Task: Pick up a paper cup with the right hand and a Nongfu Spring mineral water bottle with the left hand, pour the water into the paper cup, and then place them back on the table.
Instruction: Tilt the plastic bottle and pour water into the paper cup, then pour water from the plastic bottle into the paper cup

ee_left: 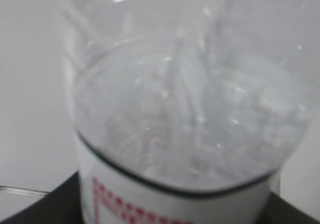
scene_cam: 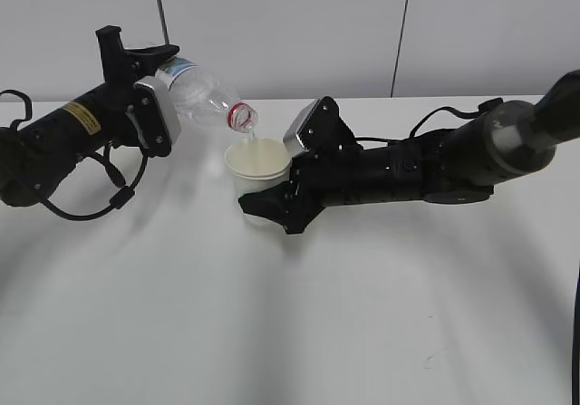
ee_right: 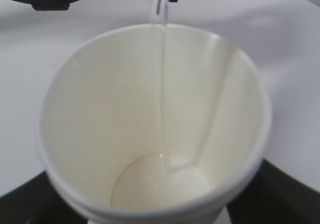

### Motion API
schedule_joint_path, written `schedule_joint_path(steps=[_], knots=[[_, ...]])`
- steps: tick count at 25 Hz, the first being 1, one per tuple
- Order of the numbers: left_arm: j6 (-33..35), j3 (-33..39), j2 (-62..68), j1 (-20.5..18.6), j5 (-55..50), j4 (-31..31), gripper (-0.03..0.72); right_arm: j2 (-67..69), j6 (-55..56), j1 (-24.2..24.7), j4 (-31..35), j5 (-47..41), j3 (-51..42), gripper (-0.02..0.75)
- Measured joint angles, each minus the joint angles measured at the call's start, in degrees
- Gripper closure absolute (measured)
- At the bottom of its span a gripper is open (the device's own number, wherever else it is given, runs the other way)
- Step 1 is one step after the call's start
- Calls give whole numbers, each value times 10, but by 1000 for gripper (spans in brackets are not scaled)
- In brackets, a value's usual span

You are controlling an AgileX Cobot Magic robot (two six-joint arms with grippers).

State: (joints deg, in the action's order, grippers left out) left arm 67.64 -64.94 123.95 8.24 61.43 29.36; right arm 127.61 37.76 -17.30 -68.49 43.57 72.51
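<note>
Exterior view: left hand (scene_cam: 136, 97) is gripping the Nongfu Spring mineral water bottle (scene_cam: 201, 96) around its body, jaws closed on it; bottle's long axis is tilting down to the right, red neck ring lowest, mouth sitting just above the far-left rim of the paper cup (scene_cam: 257, 171). Right gripper (scene_cam: 272, 201) is clamping the cup low on its wall, holding it upright above the counter (scene_cam: 299, 332), just right of the bottle mouth. A thin stream is running from mouth to cup. Left wrist view: bottle (ee_left: 190, 124) is filling the frame, clear shoulder with water inside, red-and-white label edge at the bottom; the fingers themselves are barely showing, only dark edges low in the frame. Right wrist view: looking straight down into the cup (ee_right: 155, 129), stream is entering at the far rim and landing on the bottom, where only a shallow pool is lying. Judgement: pouring is under way, cup far from full; the key relation is mouth over rim — stream is close to the cup's edge, so any drift leftward risks spilling onto the counter.
</note>
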Motion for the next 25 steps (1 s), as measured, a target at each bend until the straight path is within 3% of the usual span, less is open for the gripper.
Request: schedule_joint_path(steps=[25], knots=[[10,0,0,0,0,2,314,0,0,0,-1,0,0,216]])
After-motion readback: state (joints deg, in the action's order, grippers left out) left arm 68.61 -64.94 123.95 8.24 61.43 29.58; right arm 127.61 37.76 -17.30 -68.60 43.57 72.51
